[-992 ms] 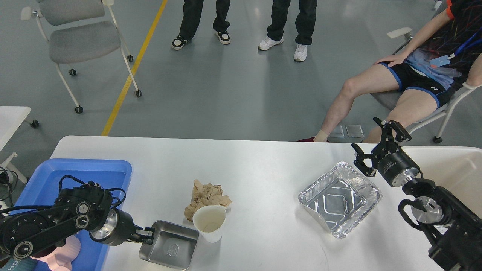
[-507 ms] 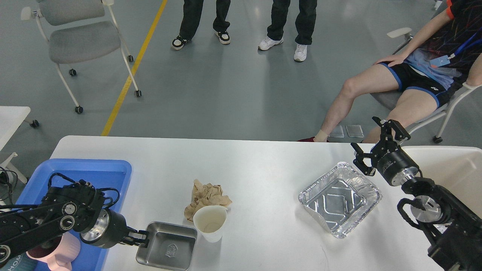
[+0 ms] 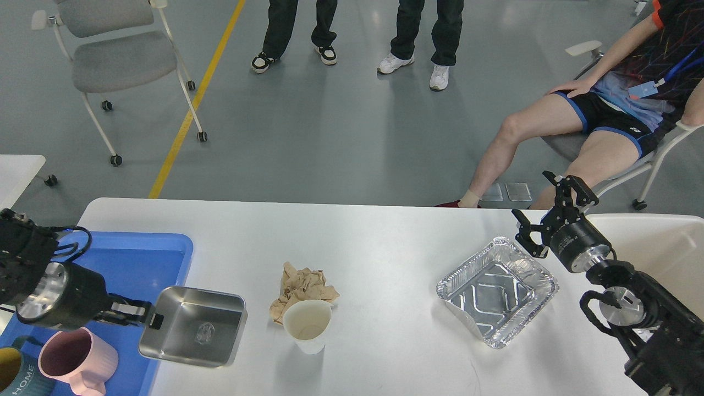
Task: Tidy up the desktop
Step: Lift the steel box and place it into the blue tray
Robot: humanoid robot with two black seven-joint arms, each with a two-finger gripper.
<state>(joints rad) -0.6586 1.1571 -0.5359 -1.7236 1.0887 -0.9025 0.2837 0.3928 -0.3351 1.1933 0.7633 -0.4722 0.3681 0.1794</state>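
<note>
The white desktop (image 3: pixel 374 242) fills the lower half of the head view. My left gripper (image 3: pixel 147 318) is shut on the left rim of a square steel tray (image 3: pixel 192 325) and holds it lifted, beside the right edge of the blue plastic tray (image 3: pixel 137 261). A crumpled brown paper ball (image 3: pixel 301 286) and a white paper cup (image 3: pixel 307 325) sit at the desktop's middle. An empty foil tray (image 3: pixel 496 290) lies to the right. My right gripper (image 3: pixel 544 214) is open and empty, hovering above the foil tray's far right corner.
A pink mug (image 3: pixel 74 360) and a dark mug with a yellow inside (image 3: pixel 14 374) stand in the blue tray. A white bin (image 3: pixel 660 247) is at the right. Beyond the desktop are a seated person (image 3: pixel 605 115), two standing people and a wheeled chair (image 3: pixel 118 60).
My left gripper has lifted the steel tray off the desktop and carried it left and up toward the blue tray. The right arm has stayed still.
</note>
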